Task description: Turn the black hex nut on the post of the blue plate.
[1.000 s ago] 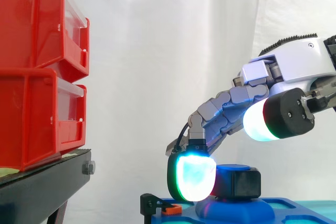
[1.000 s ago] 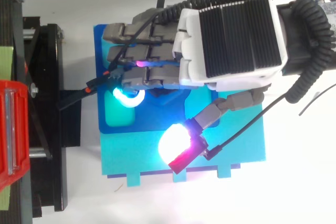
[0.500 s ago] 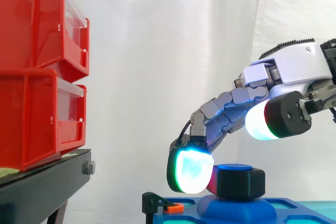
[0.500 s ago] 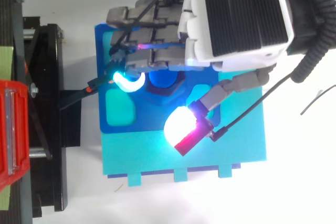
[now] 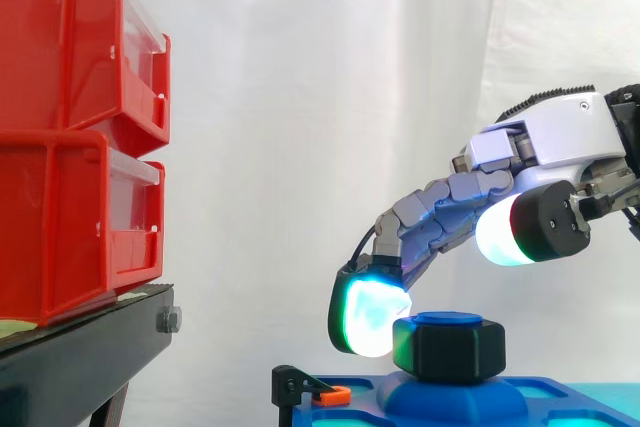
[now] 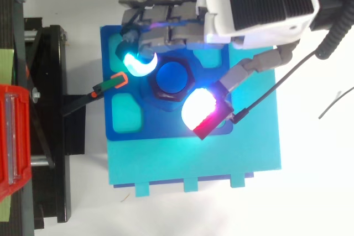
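Hand point(image 5: 560, 142) is hanging spread above the black hex nut point(image 5: 450, 349), clasping nothing.
Red bins point(image 5: 70, 137) are sitting stacked on the black stand point(image 5: 80, 357) at left. Beside it, the blue plate point(image 6: 166, 124) is lying on a teal base point(image 6: 193, 161), the nut sitting round the blue post point(image 6: 173, 77) near the plate's middle. One glowing fingertip point(image 5: 368, 317) is hanging just beside the nut, the thumb pad point(image 5: 505, 232) is hovering higher, and an orange-tipped clip point(image 6: 113, 83) is lying at the plate's edge.
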Available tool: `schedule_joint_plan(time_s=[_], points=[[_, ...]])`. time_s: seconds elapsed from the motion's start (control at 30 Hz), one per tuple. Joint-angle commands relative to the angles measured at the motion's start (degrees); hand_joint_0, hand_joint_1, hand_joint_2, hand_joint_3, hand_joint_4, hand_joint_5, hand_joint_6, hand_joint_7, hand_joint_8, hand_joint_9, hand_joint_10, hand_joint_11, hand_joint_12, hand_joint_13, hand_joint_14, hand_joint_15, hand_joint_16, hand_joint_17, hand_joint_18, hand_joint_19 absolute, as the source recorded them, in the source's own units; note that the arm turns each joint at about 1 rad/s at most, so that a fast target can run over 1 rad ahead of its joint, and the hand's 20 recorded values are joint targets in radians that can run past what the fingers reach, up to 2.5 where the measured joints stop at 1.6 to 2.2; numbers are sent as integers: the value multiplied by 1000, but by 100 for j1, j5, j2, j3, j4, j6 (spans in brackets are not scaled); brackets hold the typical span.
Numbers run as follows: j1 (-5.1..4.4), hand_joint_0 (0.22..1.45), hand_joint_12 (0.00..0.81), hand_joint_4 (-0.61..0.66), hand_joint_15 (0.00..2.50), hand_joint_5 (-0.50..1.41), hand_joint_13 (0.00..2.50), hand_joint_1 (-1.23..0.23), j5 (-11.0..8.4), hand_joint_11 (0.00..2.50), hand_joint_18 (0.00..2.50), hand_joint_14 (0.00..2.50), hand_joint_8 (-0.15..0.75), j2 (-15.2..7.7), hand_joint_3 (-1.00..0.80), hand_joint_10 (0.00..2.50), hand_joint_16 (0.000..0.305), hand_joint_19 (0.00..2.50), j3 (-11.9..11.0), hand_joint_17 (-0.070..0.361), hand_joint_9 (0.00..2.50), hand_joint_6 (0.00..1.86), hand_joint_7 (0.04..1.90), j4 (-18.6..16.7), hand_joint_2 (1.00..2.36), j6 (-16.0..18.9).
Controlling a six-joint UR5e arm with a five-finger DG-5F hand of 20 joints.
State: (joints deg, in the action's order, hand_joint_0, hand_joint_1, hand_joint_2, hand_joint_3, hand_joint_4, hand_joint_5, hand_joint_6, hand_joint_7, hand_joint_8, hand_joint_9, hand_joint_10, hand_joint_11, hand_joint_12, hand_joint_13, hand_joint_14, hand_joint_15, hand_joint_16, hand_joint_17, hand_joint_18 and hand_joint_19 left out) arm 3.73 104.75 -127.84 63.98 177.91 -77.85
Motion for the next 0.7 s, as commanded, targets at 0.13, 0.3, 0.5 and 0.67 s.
schedule_joint_plan(time_s=[0.13,0.3,0.5,0.67], points=[[198,488,355,296,0,-163,219,-250,265,0,297,0,271,4,-500,0,54,359,0,121,362,503,907,-11,1000,-20],[251,488,355,297,3,-163,222,-251,318,0,299,0,271,4,-500,0,54,359,0,121,362,503,903,-11,1000,-20],[312,488,354,295,3,-163,226,-251,432,0,307,1,273,4,-500,0,54,361,-18,122,365,503,903,-2,1000,-20],[277,489,355,296,14,-163,237,-251,441,0,307,0,272,4,-500,0,54,369,-176,122,364,503,904,94,1000,-3]])
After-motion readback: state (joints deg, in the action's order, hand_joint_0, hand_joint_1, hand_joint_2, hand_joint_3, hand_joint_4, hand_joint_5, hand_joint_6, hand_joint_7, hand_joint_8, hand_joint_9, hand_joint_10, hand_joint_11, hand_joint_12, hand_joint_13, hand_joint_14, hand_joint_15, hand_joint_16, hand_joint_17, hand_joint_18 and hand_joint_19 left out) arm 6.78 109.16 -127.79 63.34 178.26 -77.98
